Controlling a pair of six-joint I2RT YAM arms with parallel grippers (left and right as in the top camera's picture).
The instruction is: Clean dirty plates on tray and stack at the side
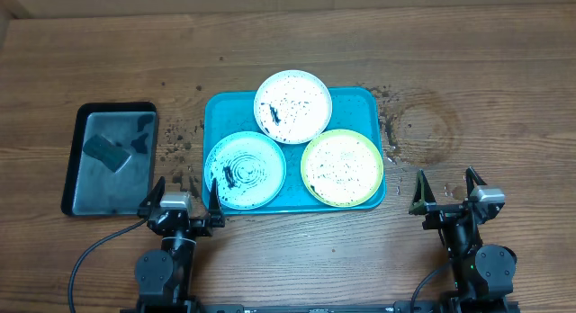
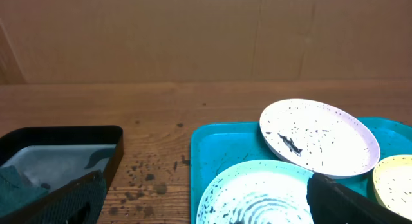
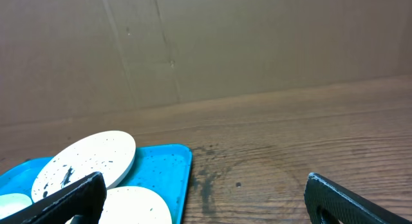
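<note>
The left gripper [image 1: 186, 189] and right gripper [image 1: 445, 183] sit at the table's [image 1: 468, 61] near edge, jaws spread wide and holding nothing, apparently poised to begin. Beyond them the teal-blue tray [image 1: 358, 102] holds 3 speckled plates awaiting cleaning: white-rimmed plate [image 1: 292, 106] behind, teal-rimmed plate [image 1: 245, 169] front left, lime-rimmed plate [image 1: 342, 166] front right. A sponge [image 1: 106, 151], likely for wiping, lies in the black-rimmed grey tray [image 1: 112, 105] at left.

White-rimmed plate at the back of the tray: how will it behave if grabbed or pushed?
The white-rimmed plate looks thin, so probably rigid and light. It overhangs the tray rim, tilted, so a push may rock or slide it. Specks could scatter.
</note>
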